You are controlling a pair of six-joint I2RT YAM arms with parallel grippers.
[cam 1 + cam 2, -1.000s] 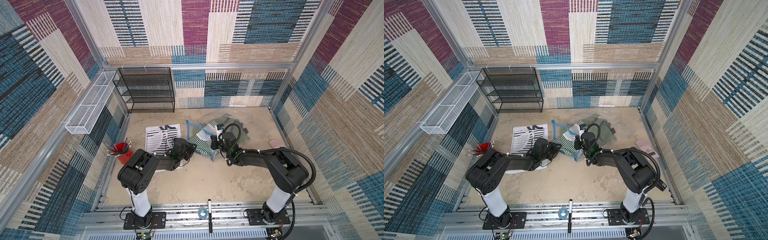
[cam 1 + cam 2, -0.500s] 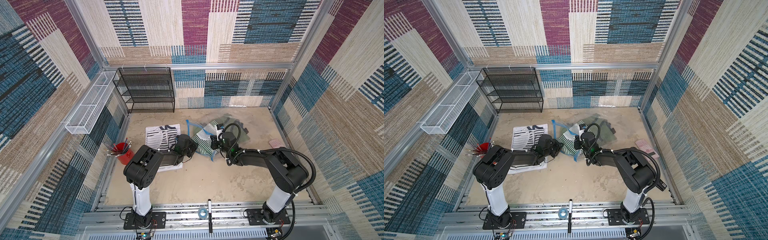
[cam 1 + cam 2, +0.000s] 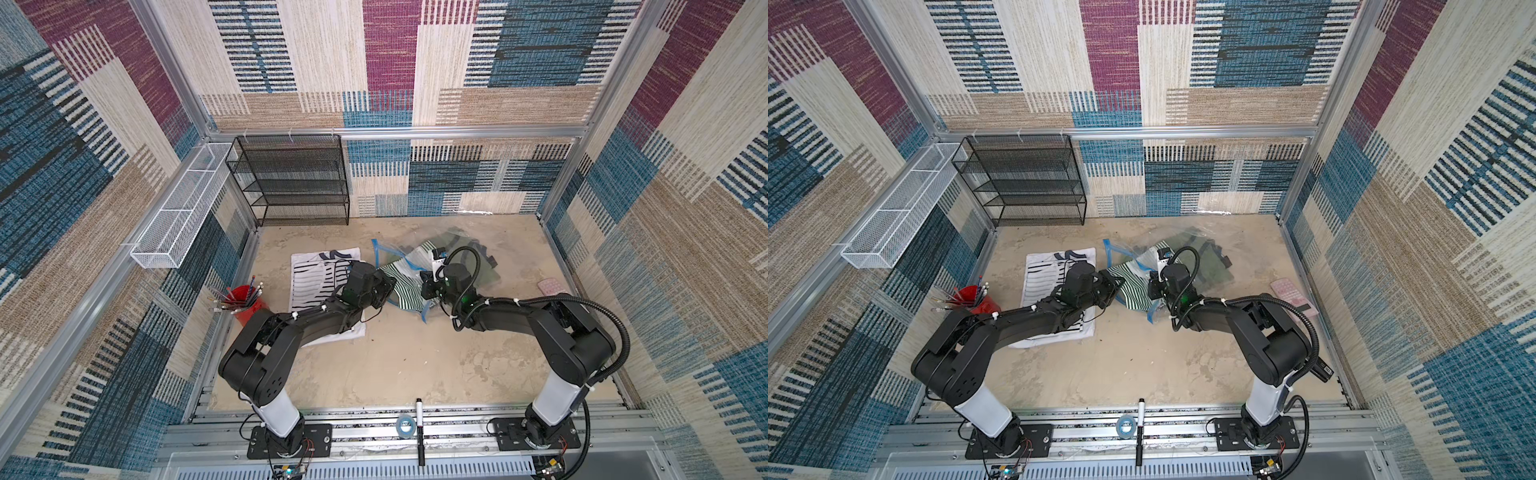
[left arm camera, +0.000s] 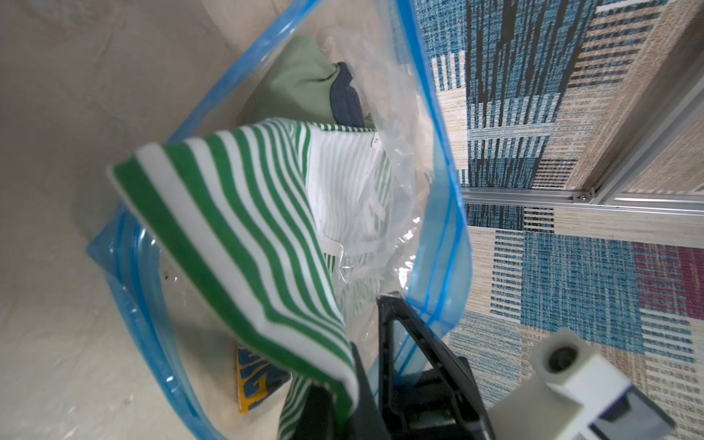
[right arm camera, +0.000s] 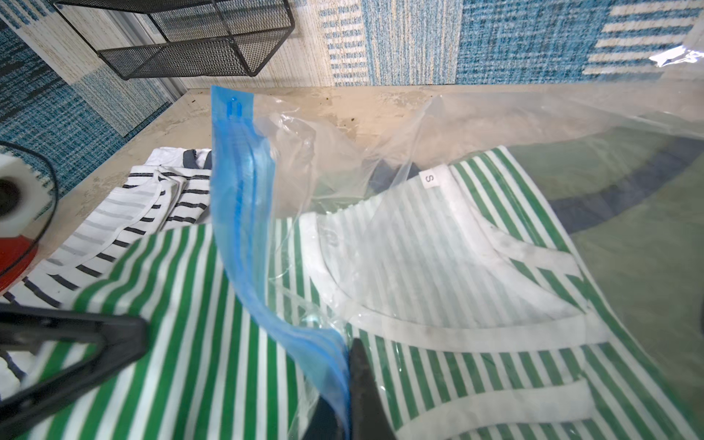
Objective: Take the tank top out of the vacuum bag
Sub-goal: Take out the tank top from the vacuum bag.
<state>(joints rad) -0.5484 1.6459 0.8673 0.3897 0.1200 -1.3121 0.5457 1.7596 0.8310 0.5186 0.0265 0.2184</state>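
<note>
The vacuum bag [image 3: 415, 251] lies crumpled mid-table, clear with a blue zip strip [image 5: 244, 213]. The tank top [image 3: 405, 286], green and white striped, sticks partly out of the bag's mouth in both top views [image 3: 1133, 286]. My left gripper [image 4: 343, 400] is shut on the tank top's [image 4: 236, 221] lifted edge, just left of the bag [image 3: 388, 286]. My right gripper [image 5: 344, 400] is shut on the blue strip, right of the mouth [image 3: 426, 286], holding it up over the tank top [image 5: 190, 343]. A plain green garment [image 5: 628, 228] lies deeper inside the bag.
A black-and-white striped garment [image 3: 320, 282] lies flat under my left arm. A red cup of pencils [image 3: 245, 301] stands at the left wall. A black wire shelf [image 3: 291, 183] and white wire basket [image 3: 178, 208] sit at the back left. A pink pad [image 3: 550, 286] lies at the right.
My left gripper has moved up a little and closed on the tank top's edge. The right gripper has stayed in place on the zip strip.
</note>
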